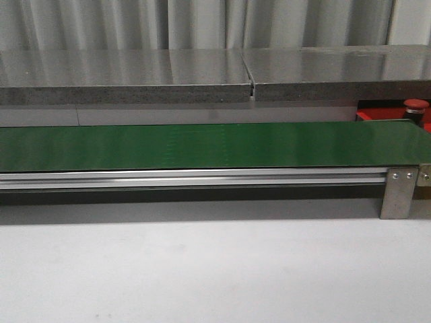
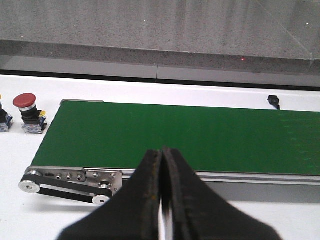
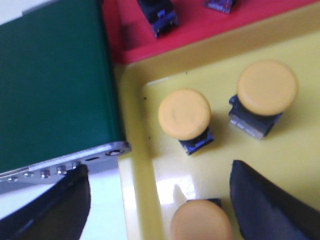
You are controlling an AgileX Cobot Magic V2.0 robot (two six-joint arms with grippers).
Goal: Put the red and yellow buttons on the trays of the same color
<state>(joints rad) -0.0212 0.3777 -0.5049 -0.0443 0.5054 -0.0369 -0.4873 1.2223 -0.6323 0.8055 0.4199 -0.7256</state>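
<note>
1. Already, three yellow-capped mushroom push-buttons (image 3: 184, 114) stand in the glossy yellow plastic tray (image 3: 131, 150); dark button bodies sit on the bright red flat tray (image 3: 200, 31) beside it.
2. Left: one red-capped push-button (image 2: 26, 102) waits on the table off the green conveyor belt's (image 2: 175, 135) end.
3. Right gripper (image 3: 160, 200) hangs spread wide over the yellow tray, holding nothing.
4. Left gripper (image 2: 162, 200) is pressed together, empty.

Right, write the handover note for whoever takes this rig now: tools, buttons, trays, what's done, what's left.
Left tool: shut, empty, above the near edge of the green belt.
Right tool: open, empty, over the yellow tray.
Done: three yellow buttons in the yellow tray; at least two dark button bodies stand in the red tray, one red cap in view.
Left: a red button stands on the table off the belt's end, with another partly cut off beside it. The visible belt carries no button.
</note>
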